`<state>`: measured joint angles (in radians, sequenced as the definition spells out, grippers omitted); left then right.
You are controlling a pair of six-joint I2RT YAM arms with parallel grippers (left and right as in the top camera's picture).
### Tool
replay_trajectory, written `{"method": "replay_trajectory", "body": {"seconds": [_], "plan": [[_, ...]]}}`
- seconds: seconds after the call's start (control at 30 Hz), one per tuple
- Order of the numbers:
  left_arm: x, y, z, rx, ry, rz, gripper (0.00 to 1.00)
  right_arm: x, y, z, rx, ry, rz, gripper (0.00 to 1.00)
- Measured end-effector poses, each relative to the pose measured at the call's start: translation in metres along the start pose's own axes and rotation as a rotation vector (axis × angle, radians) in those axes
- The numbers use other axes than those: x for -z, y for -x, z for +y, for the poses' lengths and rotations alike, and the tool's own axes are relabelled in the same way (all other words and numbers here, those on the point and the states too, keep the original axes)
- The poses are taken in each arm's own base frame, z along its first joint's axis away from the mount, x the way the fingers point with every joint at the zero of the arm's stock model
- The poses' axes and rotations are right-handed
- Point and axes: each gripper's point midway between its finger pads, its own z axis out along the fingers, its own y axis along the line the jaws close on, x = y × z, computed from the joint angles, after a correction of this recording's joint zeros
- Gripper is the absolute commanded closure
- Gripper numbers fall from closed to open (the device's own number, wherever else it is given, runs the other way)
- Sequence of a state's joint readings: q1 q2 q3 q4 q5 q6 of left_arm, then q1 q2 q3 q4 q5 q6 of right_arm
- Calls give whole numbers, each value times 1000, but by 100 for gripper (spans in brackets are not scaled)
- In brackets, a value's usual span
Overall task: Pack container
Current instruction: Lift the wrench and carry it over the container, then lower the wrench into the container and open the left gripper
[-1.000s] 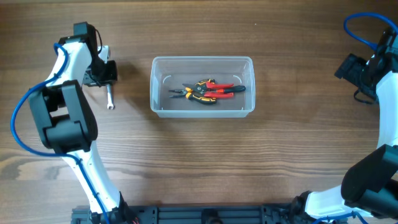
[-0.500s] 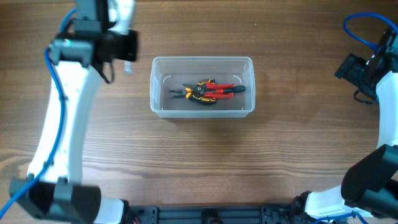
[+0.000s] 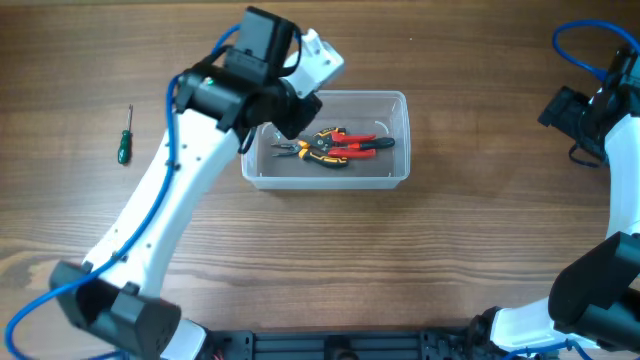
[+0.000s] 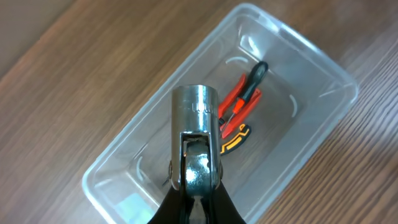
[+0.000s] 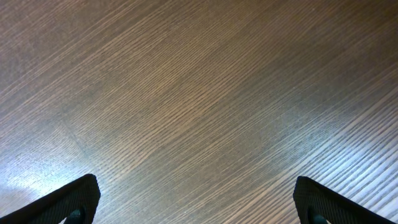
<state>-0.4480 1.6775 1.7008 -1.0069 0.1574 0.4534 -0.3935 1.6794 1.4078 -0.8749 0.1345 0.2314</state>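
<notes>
Overhead. Clear container (image 3: pixel 370 96) lying near the middle of the surface (image 3: pixel 450 260), long side running left to right, open top upward. On its floor, red-handled pliers (image 3: pixel 362 143) and yellow-handled pliers (image 3: pixel 322 150), touching and overlapping. Left arm (image 3: pixel 190 180) stretched from the near left edge up and across, wrist covering the container's left end. Out to the left, well apart from the container, a green-handled screwdriver (image 3: pixel 123 140) flat on the wood. Right arm (image 3: pixel 612 120) off at the right edge, well apart from the container. Cannot tell from up here how far either tool is spread.

Left wrist. Left tool (image 4: pixel 193 202) closed tight on a shiny metal socket piece (image 4: pixel 194 118), gripping its lower rounded end, with the cylinder end pointing away from the camera. Poised over the container's interior; touching neither floor nor wall. Past the socket piece, toward the far end of the container, the red-handled pliers and part of a yellow handle on the floor. Wood grain all round the outside of the rim.

Right wrist. Right tool (image 5: pixel 196 202) spread wide, black fingertips (image 5: pixel 74 199) showing only in the two lower corners, nothing gripped between them. Wood grain of the surface filling the rest.
</notes>
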Motion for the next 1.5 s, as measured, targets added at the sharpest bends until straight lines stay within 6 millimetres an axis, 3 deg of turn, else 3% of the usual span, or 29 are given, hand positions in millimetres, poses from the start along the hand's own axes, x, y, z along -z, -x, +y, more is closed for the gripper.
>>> {"method": "replay_trajectory", "body": {"seconds": [0.17, 0.33, 0.63, 1.27, 1.5], "plan": [[-45, -10, 0, -42, -48, 70, 96, 0, 0, 0, 0, 0, 0, 0], [-93, -32, -1, -73, -99, 168, 96, 0, 0, 0, 0, 0, -1, 0], [-137, -58, -4, -74, -145, 261, 96, 0, 0, 0, 0, 0, 0, 0], [-145, -63, -12, -65, -192, 273, 96, 0, 0, 0, 0, 0, 0, 0], [-162, -78, -15, -55, -214, 319, 91, 0, 0, 0, 0, 0, -1, 0]]}}
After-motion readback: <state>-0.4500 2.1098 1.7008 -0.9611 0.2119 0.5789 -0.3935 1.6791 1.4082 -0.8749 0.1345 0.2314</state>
